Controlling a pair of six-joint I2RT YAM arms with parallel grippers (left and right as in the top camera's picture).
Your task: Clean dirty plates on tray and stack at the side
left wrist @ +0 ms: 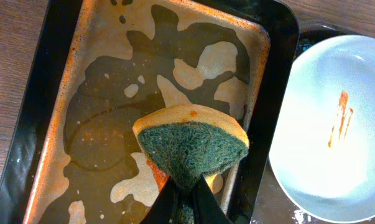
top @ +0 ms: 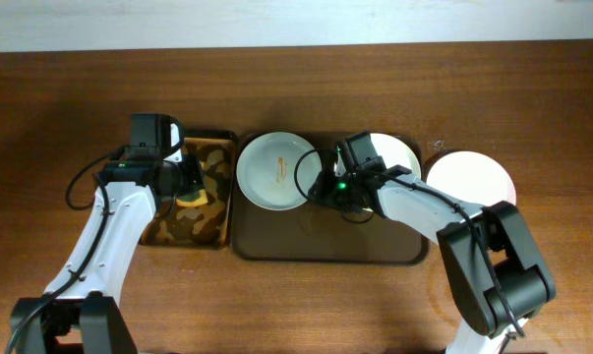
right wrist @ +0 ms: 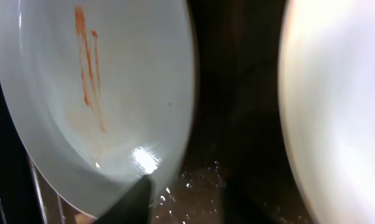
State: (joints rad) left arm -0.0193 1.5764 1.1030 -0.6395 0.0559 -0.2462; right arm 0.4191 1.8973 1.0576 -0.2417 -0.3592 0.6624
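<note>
A pale grey-green plate point(top: 274, 169) with an orange-red streak lies at the left end of the dark brown tray point(top: 326, 246). It also shows in the left wrist view point(left wrist: 318, 143) and the right wrist view point(right wrist: 112, 93). A white plate point(top: 394, 152) lies on the tray's right part, partly hidden by my right arm. Another white plate point(top: 473, 177) lies on the table right of the tray. My left gripper point(left wrist: 186, 199) is shut on a green-and-yellow sponge point(left wrist: 190, 146) above the amber tray. My right gripper point(right wrist: 187, 205) is open, with its left finger at the streaked plate's right rim.
The smaller black-rimmed amber tray point(left wrist: 50, 124) holds patchy brown liquid and sits left of the brown tray, touching it. Water drops lie on the brown tray between the plates point(right wrist: 206, 180). The wooden table's far edge runs along the top.
</note>
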